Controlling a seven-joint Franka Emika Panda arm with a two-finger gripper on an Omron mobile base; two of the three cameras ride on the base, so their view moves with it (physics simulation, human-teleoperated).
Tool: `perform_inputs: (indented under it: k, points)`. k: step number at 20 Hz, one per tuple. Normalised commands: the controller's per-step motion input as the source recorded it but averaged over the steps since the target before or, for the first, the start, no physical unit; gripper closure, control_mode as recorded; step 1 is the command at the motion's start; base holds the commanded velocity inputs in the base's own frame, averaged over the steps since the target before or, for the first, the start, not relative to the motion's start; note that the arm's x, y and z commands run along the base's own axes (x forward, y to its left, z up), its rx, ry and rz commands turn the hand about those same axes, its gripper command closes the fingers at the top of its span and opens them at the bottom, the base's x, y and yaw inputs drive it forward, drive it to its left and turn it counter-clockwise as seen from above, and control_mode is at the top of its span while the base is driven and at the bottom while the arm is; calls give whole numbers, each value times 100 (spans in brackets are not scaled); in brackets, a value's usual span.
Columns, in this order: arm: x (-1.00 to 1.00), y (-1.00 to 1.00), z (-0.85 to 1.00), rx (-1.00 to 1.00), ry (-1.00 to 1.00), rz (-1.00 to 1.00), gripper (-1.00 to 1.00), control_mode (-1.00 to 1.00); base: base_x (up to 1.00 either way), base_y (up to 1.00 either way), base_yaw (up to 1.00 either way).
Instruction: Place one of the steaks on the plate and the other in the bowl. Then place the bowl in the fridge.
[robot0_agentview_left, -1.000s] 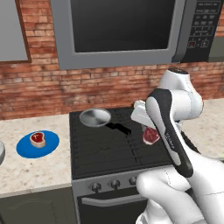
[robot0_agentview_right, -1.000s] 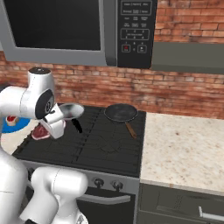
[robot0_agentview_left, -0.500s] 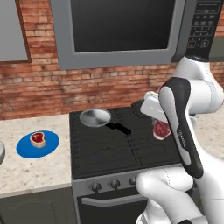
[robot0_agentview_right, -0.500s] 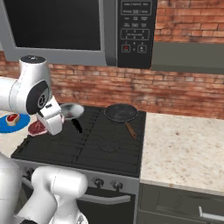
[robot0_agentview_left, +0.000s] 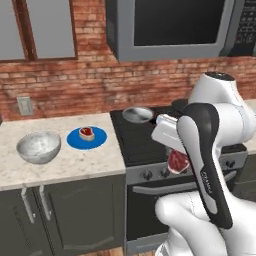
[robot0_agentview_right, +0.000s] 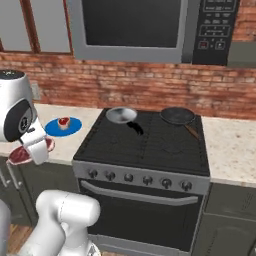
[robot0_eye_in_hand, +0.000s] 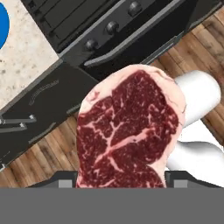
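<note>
Steaks are being logged first, working left to right. In the left base view the whitish-grey bowl (robot0_agentview_left: 38, 147) is sitting upright on the speckled counter (robot0_agentview_left: 95, 162) at far left, with nothing visible inside it. Just beside it to the right, the blue plate (robot0_agentview_left: 87, 138) is lying flat on the same counter, apart from the bowl, and one steak (robot0_agentview_left: 87, 132) is resting on its middle. In the right base view that same plate (robot0_agentview_right: 56, 128) with its steak (robot0_agentview_right: 63, 121) is sitting near the left edge of the stove (robot0_agentview_right: 145, 145).

Further right, a grey frying pan (robot0_agentview_left: 137, 114) is standing on the rear left of the stovetop; the right base view is showing it (robot0_agentview_right: 121, 115) with its black handle pointing toward the front, and a second, darker pan (robot0_agentview_right: 176, 116) is sitting at the rear right, well apart from the first.

The gripper (robot0_agentview_left: 176, 154) is hanging in front of the stove, off the cooktop's front edge, with the second steak (robot0_agentview_left: 177, 160) clamped between its fingers and hanging below the hand. In the right base view the gripper (robot0_agentview_right: 31, 151) and that steak (robot0_agentview_right: 26, 152) are appearing at the left, in front of the counter edge. From the hand view the held steak (robot0_eye_in_hand: 129, 133) is covering the jaws; the fingers are closed against it, and the wooden floor (robot0_eye_in_hand: 43, 166), dark cabinet fronts and stove knobs are lying beneath it. A microwave (robot0_agentview_right: 132, 27) is hanging on the brick wall above the stove.
</note>
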Motion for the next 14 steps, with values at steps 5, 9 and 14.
perform_inputs:
  k: [5, 9, 14]
  points:
    - [0, 0, 0, 0, 0, 0, 100, 100, 7, 100, 6]
    - [0, 0, 0, 0, 0, 0, 100, 100, 65, 99, 9]
    - [0, 0, 0, 0, 0, 0, 100, 100, 60, 44, 12]
